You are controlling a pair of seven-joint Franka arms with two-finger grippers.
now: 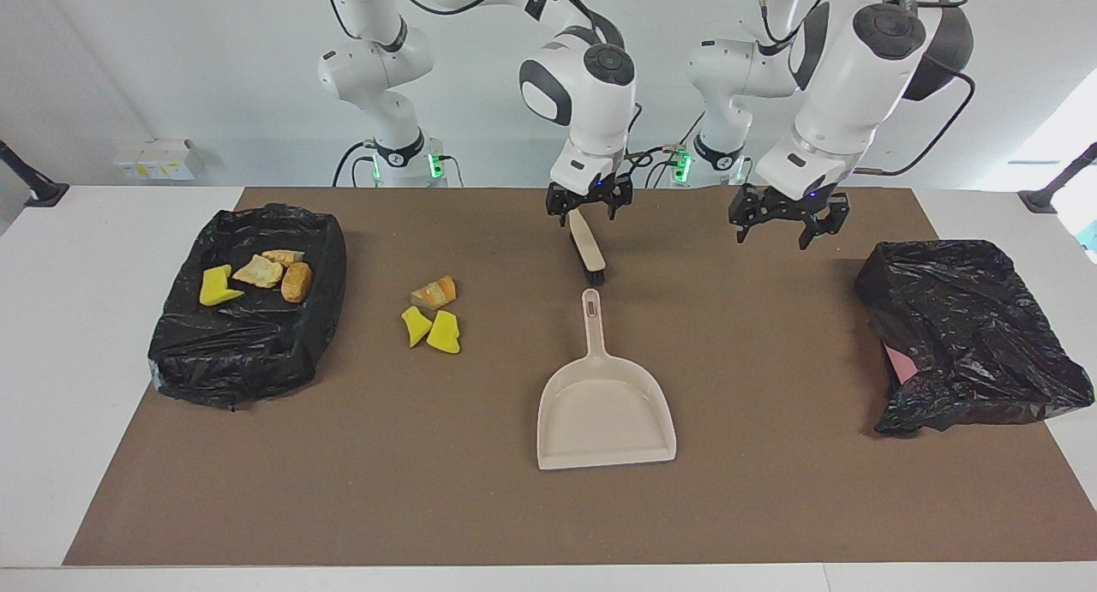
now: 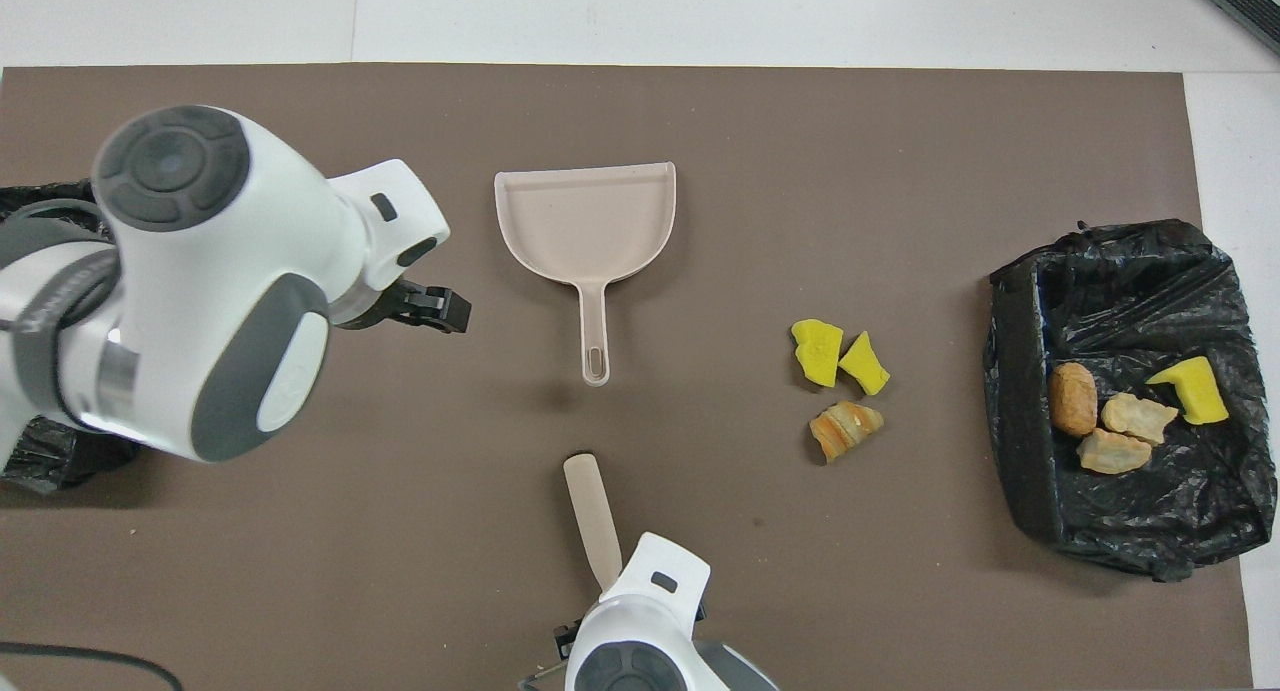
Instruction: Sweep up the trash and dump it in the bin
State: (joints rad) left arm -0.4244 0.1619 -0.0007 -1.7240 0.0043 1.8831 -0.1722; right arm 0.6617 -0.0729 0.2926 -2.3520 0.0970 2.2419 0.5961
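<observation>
Brown mat [image 1: 771, 506] covers most of the white table [image 1: 51, 361]; bare mat all round the dustpan [image 1: 604, 408] and along the edge farthest from me.

My right claw [image 1: 590, 211] hangs open just over the brush [image 1: 588, 251], holding nothing; the brush lies on the mat nearer me than the dustpan handle. My left claw [image 1: 788, 224] hangs over bare mat, fingers apart, holding nothing, between the dustpan and the crumpled black bag [image 1: 973, 335] at the left arm's end.

Trash: three loose pieces [image 1: 434, 316] on the mat, two yellow foam wedges touching and one golden-brown bread-like lump just beside them, nearer me. They sit between the dustpan and the bin [image 1: 248, 352], well apart from the brush, toward the right arm's end. Four more pieces [image 1: 257, 275] lie in the bin: one yellow wedge, three brownish lumps.

Bin is a shallow tray lined with shiny, wrinkled black plastic. Dustpan is smooth beige plastic, flat on the mat, handle toward me, with a slot in its tip.
</observation>
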